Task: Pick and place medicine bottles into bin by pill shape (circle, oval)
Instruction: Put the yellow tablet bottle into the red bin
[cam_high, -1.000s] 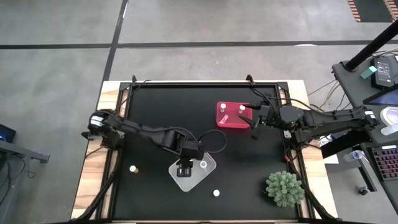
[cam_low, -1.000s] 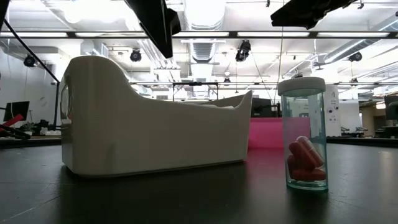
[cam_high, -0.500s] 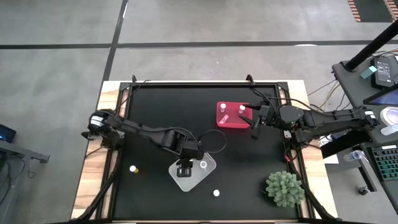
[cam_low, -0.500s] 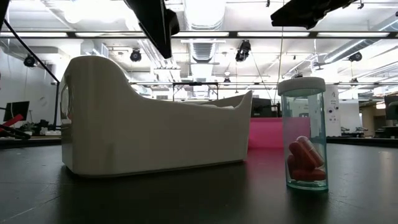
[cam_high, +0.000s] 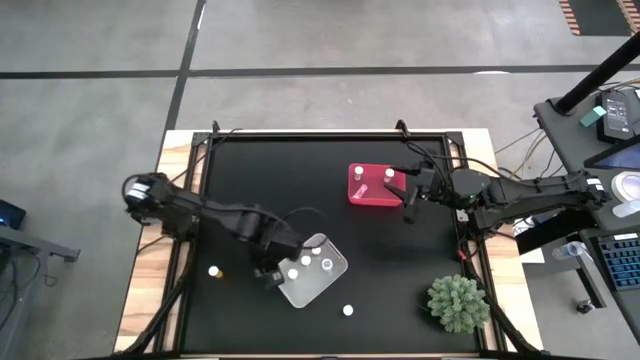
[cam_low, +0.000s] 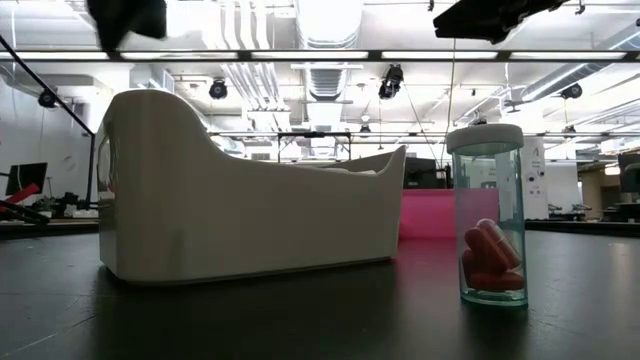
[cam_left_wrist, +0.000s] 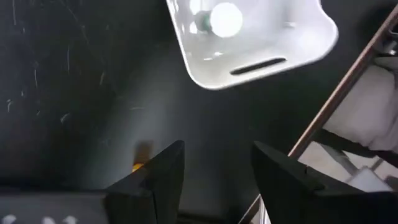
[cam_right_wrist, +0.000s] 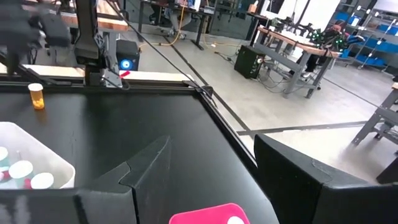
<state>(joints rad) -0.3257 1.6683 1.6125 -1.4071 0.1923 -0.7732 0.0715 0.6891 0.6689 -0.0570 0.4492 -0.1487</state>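
Observation:
A white tray (cam_high: 318, 283) holds four white-capped bottles (cam_high: 306, 262); one cap shows in the left wrist view (cam_left_wrist: 225, 18). A pink tray (cam_high: 372, 192) holds three bottles (cam_high: 388, 173). An orange bottle (cam_high: 214, 271) stands on the mat left of the white tray, and a clear bottle of red oval pills (cam_low: 488, 228) stands near the front edge (cam_high: 348, 310). My left gripper (cam_high: 268, 275) is open and empty, just left of the white tray (cam_left_wrist: 249, 43). My right gripper (cam_high: 408, 205) is open and empty, beside the pink tray's right side.
A spiky green plant (cam_high: 458, 303) stands at the near right corner. The black mat (cam_high: 250, 180) is bare at the far left. In the right wrist view, the orange bottle (cam_right_wrist: 37, 95) and the white tray (cam_right_wrist: 25, 163) show far off across the table.
My left gripper has gone from above the white tray toward the table's left edge and now sits beside the tray. Three more caps show in the tray where the gripper stood.

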